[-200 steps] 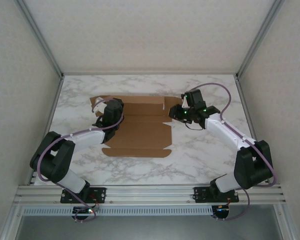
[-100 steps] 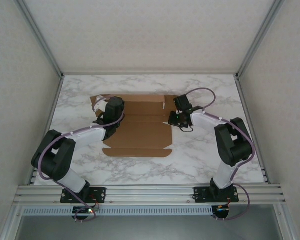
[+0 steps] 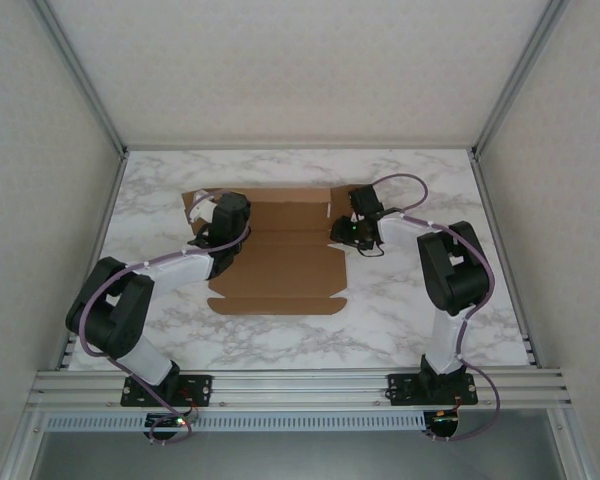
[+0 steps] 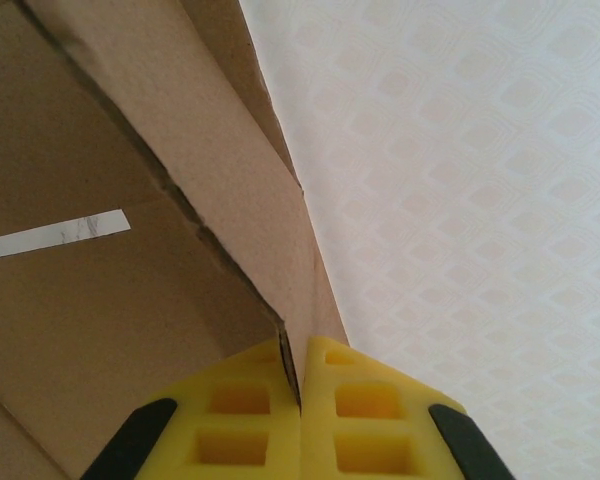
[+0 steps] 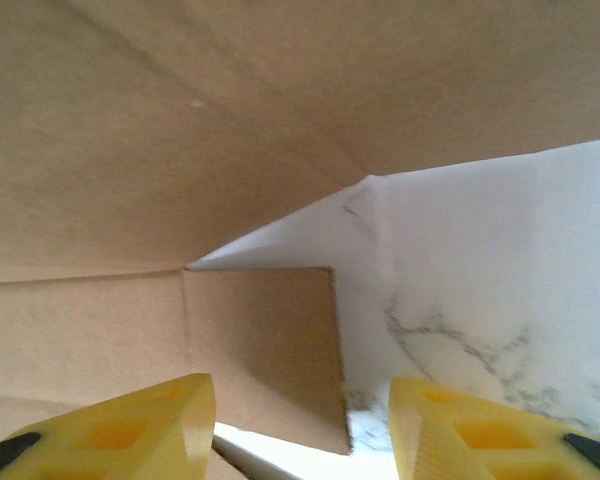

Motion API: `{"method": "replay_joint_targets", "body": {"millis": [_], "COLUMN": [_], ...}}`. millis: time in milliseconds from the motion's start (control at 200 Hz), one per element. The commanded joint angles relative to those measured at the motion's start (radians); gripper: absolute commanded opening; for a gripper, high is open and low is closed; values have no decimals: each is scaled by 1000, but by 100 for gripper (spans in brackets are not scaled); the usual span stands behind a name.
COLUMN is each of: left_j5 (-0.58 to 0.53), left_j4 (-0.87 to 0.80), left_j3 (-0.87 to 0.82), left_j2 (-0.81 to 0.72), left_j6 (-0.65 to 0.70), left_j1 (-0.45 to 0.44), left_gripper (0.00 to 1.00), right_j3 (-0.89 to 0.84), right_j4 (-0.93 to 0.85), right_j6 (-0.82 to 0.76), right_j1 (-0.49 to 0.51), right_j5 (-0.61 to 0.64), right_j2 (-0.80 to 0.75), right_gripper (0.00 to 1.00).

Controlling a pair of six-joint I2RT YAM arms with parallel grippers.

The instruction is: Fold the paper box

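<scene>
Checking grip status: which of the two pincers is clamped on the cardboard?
The left pincer: its yellow fingers pinch a flap edge of the paper box. The right pincer stands open.

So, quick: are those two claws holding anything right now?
Left gripper: closed, pinching a flap of the box.
Right gripper: open, holding nothing.
</scene>
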Motion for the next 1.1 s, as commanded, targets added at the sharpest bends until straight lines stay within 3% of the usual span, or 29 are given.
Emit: {"method": "replay_joint_targets", "body": {"millis": [0, 636, 1097], "left_j5": [64, 71, 77], "left_j4": [-141, -136, -135], "left_j3": [-54, -71, -63], "left_j2": [33, 20, 19], "left_j6": [5, -1, 2], "left_j1": [-6, -7, -8], "left_gripper": [0, 0, 0], "right_j3": [-12, -100, -40], "right_j4": [101, 321, 257], "right_j6": [17, 40, 28], "right_j1": [2, 20, 65], "right_j5": [-97, -288, -205], "right_j2": [16, -64, 57], "right_gripper": [50, 49, 48]}}
